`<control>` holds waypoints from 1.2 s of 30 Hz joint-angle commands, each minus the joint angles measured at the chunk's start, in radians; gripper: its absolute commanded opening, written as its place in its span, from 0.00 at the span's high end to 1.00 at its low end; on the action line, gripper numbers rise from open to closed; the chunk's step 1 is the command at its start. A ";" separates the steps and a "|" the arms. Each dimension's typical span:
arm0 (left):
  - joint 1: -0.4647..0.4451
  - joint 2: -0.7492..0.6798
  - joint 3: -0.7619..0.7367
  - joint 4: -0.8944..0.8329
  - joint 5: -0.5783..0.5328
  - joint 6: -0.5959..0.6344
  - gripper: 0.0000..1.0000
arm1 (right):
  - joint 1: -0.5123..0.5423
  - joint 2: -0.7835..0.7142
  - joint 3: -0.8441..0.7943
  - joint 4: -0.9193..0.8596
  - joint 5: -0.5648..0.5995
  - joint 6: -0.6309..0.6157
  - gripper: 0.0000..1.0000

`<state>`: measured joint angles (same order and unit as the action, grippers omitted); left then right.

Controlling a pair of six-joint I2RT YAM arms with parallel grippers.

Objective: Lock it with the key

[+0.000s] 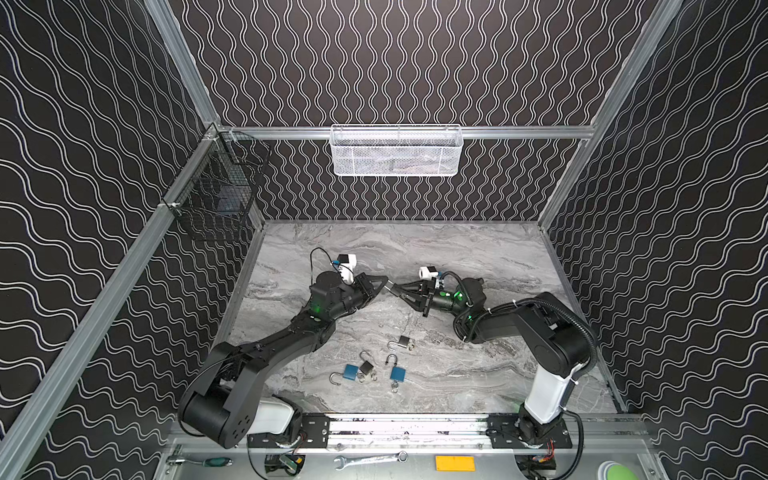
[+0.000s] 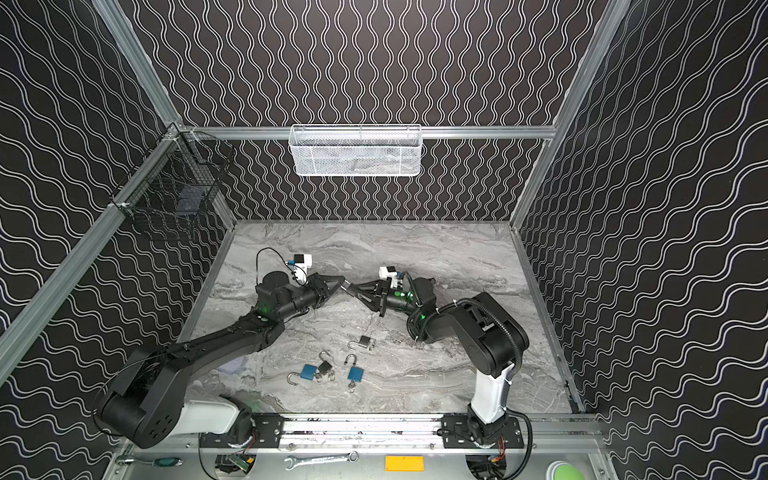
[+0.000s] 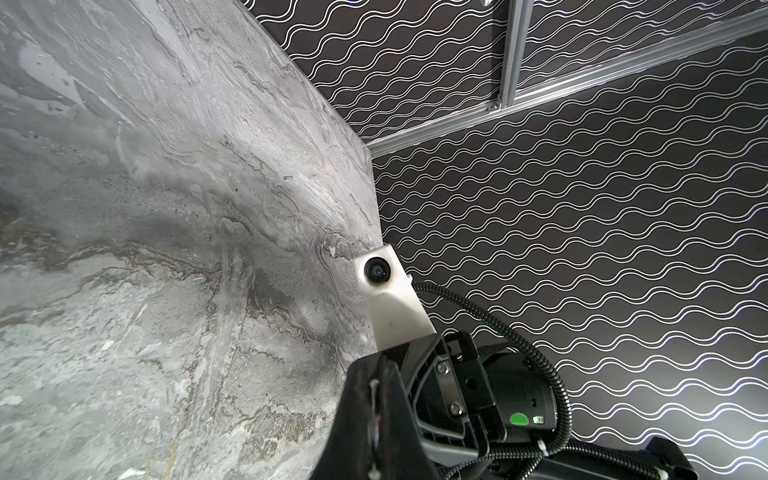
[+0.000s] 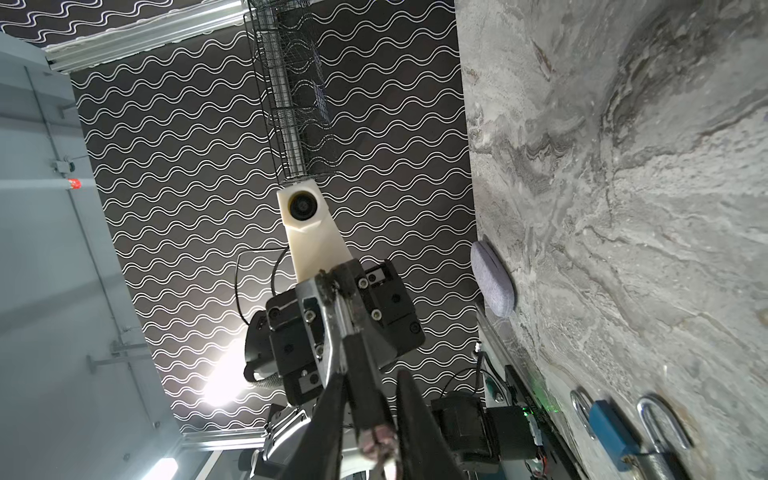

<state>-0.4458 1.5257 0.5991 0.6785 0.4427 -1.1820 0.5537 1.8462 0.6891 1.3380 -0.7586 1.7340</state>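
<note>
While four padlocks lie open near, none is locked.
Left gripper clamped tight, contents unclear; right gripper facing it, gap unreadable.

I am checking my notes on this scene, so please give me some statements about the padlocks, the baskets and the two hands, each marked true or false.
1. Two blue padlocks lie on the table. True.
2. Every padlock on the table is blue. False: there is also a silver padlock and a dark padlock.
3. The left hand and the right hand point at each other, tips close together. True.
4. The white basket stands on the table. False: the white basket hangs on the back wall.
5. A black wire basket hangs on the left wall. True.
</note>
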 commanded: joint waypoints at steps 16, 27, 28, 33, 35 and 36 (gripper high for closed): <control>-0.001 -0.027 0.032 -0.033 0.049 0.011 1.00 | 0.001 -0.030 0.036 -0.085 -0.002 -0.122 0.92; -0.004 -0.031 0.033 -0.009 0.081 0.008 1.00 | 0.001 -0.092 0.074 -0.292 0.010 -0.307 0.95; -0.004 -0.037 0.038 -0.021 0.087 0.018 1.00 | -0.001 -0.094 0.079 -0.303 0.007 -0.320 0.95; -0.012 -0.048 0.066 -0.062 0.121 0.049 1.00 | 0.000 -0.086 0.093 -0.276 -0.005 -0.332 0.97; -0.014 -0.044 0.054 -0.027 0.128 0.029 1.00 | 0.000 -0.081 0.107 -0.265 -0.015 -0.340 0.97; -0.016 -0.041 0.047 -0.011 0.131 0.017 1.00 | 0.000 -0.079 0.116 -0.273 -0.021 -0.349 0.97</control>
<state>-0.4446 1.4822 0.6483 0.5755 0.4213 -1.1744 0.5488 1.7588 0.7799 1.0966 -0.7807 1.4174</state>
